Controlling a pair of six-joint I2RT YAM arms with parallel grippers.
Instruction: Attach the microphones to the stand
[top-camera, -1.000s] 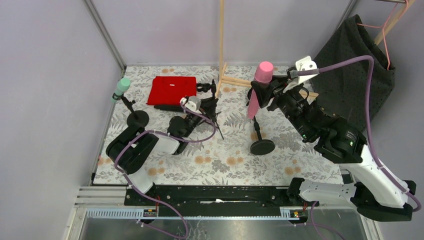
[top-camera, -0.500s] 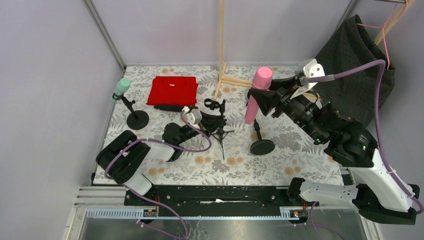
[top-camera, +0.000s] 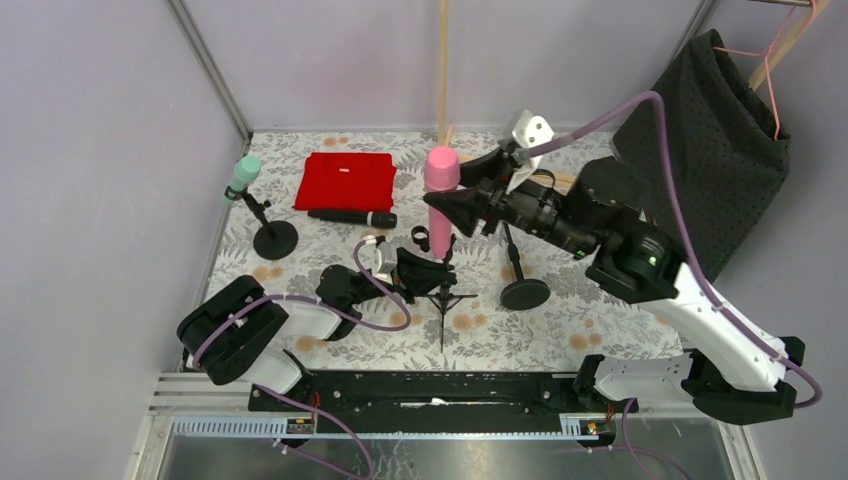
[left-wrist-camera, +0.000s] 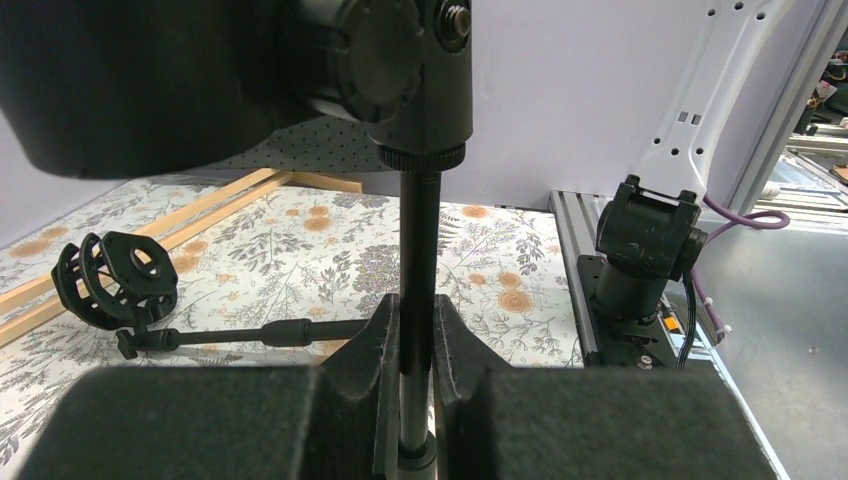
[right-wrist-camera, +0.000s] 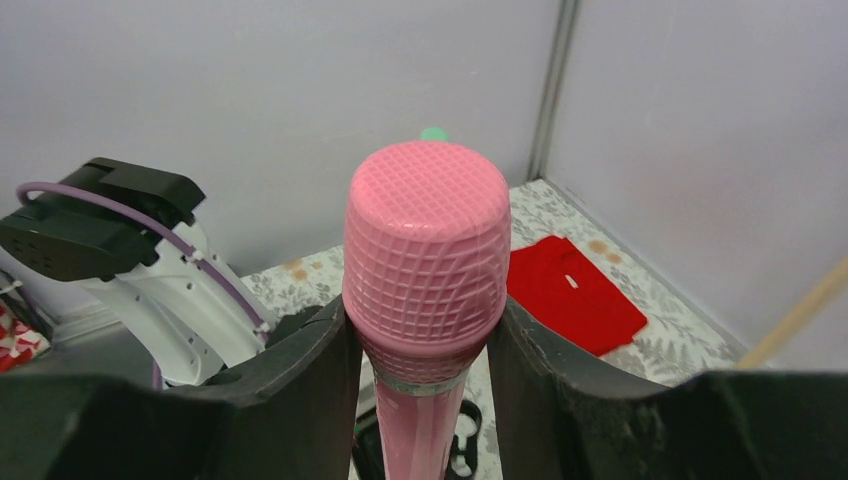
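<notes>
My right gripper (top-camera: 452, 207) is shut on the pink microphone (top-camera: 441, 172) just under its head and holds it upright. Its lower end hangs beside the clip (top-camera: 420, 238) of the black tripod stand (top-camera: 444, 296). Low over the table, my left gripper (top-camera: 412, 272) is shut on that stand's thin pole (left-wrist-camera: 418, 240). The right wrist view shows the pink microphone (right-wrist-camera: 427, 235) filling the gap between the fingers (right-wrist-camera: 300, 380). The mint green microphone (top-camera: 242, 174) sits in a round-base stand (top-camera: 275, 240) at the far left. The black microphone (top-camera: 350, 216) lies flat before a red cloth.
The red cloth (top-camera: 345, 180) lies at the back. A bare round-base stand (top-camera: 523, 292) stands right of the tripod. A wooden frame (top-camera: 443, 70) rises at the back middle, and dark cloth (top-camera: 715, 120) hangs at the right. Another clip on a rod (left-wrist-camera: 112, 282) shows left of the left gripper.
My right arm has swung left, carrying the pink microphone from over the round-base stand to above the tripod stand. My left gripper closed on the tripod stand and drew it nearer.
</notes>
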